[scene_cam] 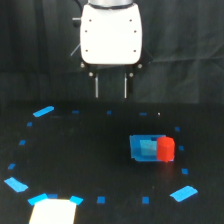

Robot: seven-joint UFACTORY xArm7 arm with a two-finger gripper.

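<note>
The claw [110,86] hangs from a white housing [110,34] at the far middle of the scene, above a black bench [90,150]. Its two thin fingers [96,86] point straight down and stand apart, spread with a clear gap between them and nothing in it. The fingertips are in the air, touching nothing.

The nearest thing to the claw is a flat blue patch on the bench, nearer the camera and toward the exterior view's right. A red block [166,149] sits on its right end; the two touch, or seem to, but the blur makes the seam hard to read. Both are well apart from the claw.

Small blue marks [101,199] dot the bench in a rough ring around the patch and the block. Larger blue tape pieces lie at the far left [43,111], at the near left [16,185] and at the near right [183,193]. At the near left edge a pale, squarish shape [51,211] with blue tape along its top is cut off by the frame; what it is cannot be told. A dark curtain [30,50] closes the back.
</note>
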